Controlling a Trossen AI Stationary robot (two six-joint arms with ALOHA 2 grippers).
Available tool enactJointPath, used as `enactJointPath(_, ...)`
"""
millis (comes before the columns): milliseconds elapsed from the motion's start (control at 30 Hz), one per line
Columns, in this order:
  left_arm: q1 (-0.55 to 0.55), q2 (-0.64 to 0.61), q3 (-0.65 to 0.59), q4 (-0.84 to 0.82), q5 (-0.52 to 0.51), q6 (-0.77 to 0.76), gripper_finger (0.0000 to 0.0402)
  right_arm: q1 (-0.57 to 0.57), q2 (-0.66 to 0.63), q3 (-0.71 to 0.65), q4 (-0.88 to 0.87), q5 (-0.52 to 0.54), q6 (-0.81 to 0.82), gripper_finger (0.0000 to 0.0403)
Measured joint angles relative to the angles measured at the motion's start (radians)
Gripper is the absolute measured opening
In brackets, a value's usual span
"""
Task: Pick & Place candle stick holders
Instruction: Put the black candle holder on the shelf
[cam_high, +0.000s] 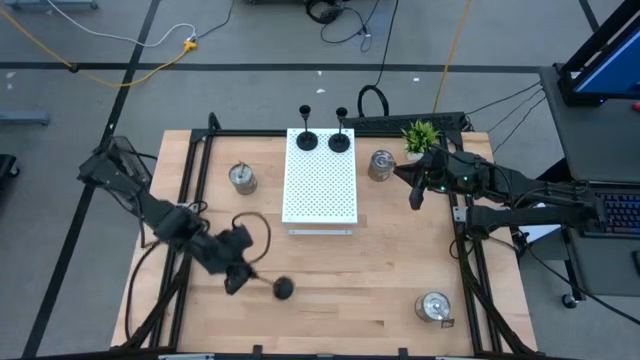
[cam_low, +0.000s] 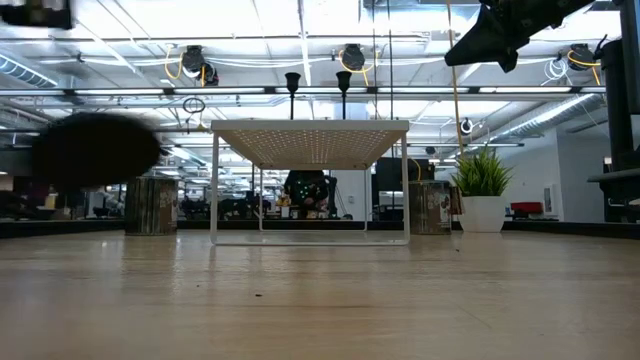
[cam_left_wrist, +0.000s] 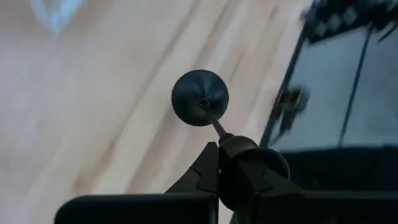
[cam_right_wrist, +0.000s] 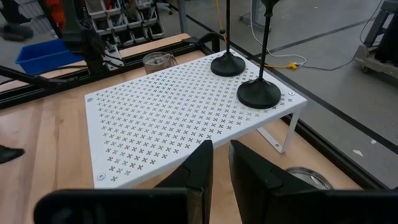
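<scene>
My left fingers (cam_left_wrist: 208, 171) are clamped tight on the thin stem of a black candle stick holder (cam_left_wrist: 200, 98), its round base pointing away from me, the whole thing hanging at a tilt rather than upright. That puts my left gripper (cam_high: 250, 275) low over the wooden tabletop (cam_high: 350, 290) toward its front left corner, the held holder's base (cam_high: 284, 289) sticking out to the right.

My right gripper (cam_high: 413, 190) hangs above the right side of the tabletop, near the back edge; its fingers (cam_right_wrist: 199, 165) stand close together with only a narrow gap, holding nothing. Just ahead of them is the white perforated board (cam_high: 320, 180), standing on legs at the middle back of the tabletop. Two black holders (cam_high: 306, 140) (cam_high: 340, 141) stand upright at the board's back edge, side by side. One silver holder (cam_high: 242, 177) sits left of the board, another (cam_high: 381, 165) just right of it beside a small green plant (cam_high: 420, 135), and a third (cam_high: 433, 307) near the front right corner.
</scene>
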Motion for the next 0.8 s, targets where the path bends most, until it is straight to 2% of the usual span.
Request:
enactJointPath(267, 0.171, 0.0, 0.195, 0.001, -0.08, 0.192, 0.0012, 0.0, 0.0, 0.0, 0.0, 0.0, 0.0, 0.0043)
enactJointPath(400, 0.269, 0.045, 0.305, -0.02, -0.093, 0.304, 0.0012, 0.0, 0.0, 0.0, 0.0, 0.0, 0.006, 0.0043)
enactJointPath(533, 0.366, 0.137, 0.46, -0.07, -0.058, 0.467, 0.0012, 0.0, 0.0, 0.0, 0.001, 0.0, 0.007, 0.0043)
enactJointPath(700, 0.514, 0.276, 0.65, -0.187, 0.041, 0.621, 0.0012, 0.0, 0.0, 0.0, 0.01, 0.0, 0.007, 0.0043)
enactJointPath(800, 0.589, 0.348, 0.761, -0.281, 0.065, 0.705, 0.0012, 0.0, 0.0, 0.0, 0.015, 0.002, 0.007, 0.0043)
